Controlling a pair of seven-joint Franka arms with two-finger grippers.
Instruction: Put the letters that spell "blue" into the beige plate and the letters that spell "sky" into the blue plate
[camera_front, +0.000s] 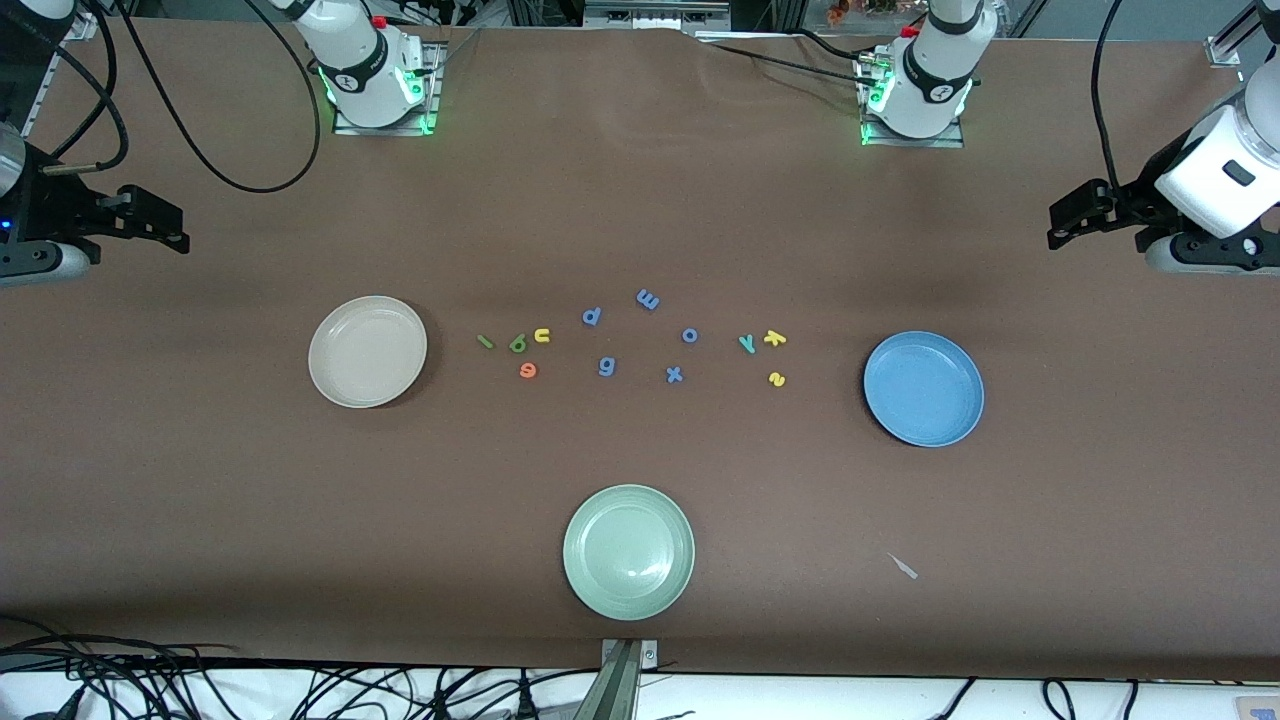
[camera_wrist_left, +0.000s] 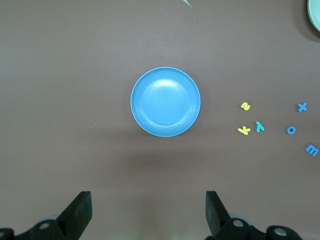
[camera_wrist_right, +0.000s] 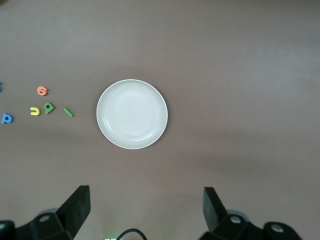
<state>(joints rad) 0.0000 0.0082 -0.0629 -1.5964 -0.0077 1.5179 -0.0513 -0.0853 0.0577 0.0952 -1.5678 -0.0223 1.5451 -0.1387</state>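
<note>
Nothing sorted yet on my table: the green stick-like foam l (camera_front: 485, 341), green foam b (camera_front: 517, 343), yellow foam u (camera_front: 541, 335) and orange foam e (camera_front: 528, 371) lie in a loose cluster just beside the round cream-beige plate (camera_front: 367, 351), toward the table's middle from it. The yellow foam s (camera_front: 777, 379), yellow foam k (camera_front: 775, 338) and teal-green foam y (camera_front: 747, 344) lie well apart from the beige plate, near the round medium-blue plate (camera_front: 923, 389) at the left arm's end. Both plates are empty, so I judge the first pick is still ahead. My left gripper (camera_wrist_left: 147, 212) hangs high by the blue plate, fingers spread wide and holding nothing; my right gripper (camera_wrist_right: 145, 210) waits the same way, high by the beige plate. Next I would need a descent onto one tiny flat letter, pinching it cleanly without nudging its neighbours.

The front view alone shows the pale green round plate (camera_front: 628, 551) whole, nearer the camera than the beige plate, along with the blue-purple foam letters (camera_front: 648, 298); each wrist view shows the gap between its own fingers, which the front view does not
</note>
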